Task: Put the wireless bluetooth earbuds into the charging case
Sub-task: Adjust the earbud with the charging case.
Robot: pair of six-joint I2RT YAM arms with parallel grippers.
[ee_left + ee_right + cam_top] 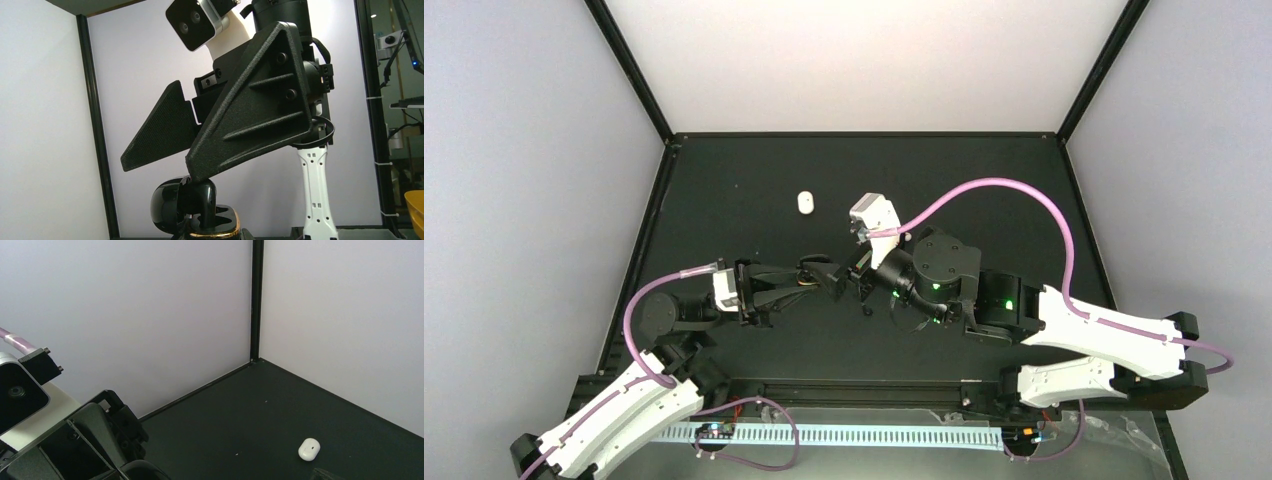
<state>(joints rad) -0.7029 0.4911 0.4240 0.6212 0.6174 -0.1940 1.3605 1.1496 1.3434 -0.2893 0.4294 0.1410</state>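
My left gripper [822,278] is shut on a glossy black charging case [165,202] with a gold rim; its lid stands open. A black earbud [214,195] stands stem-down in one of the case's slots. My right gripper [856,268] hangs over the case from the right. Its jaws are apart, and the near fingertip [200,172] touches the top of the earbud. A small dark thing [867,311], perhaps the other black earbud, lies on the mat just below the grippers. No white earbuds are in view.
A closed white pill-shaped case [805,202] lies on the black mat behind the grippers; it also shows in the right wrist view [308,449]. White walls and black corner posts close the back and sides. The arms' pink cables arc above the mat.
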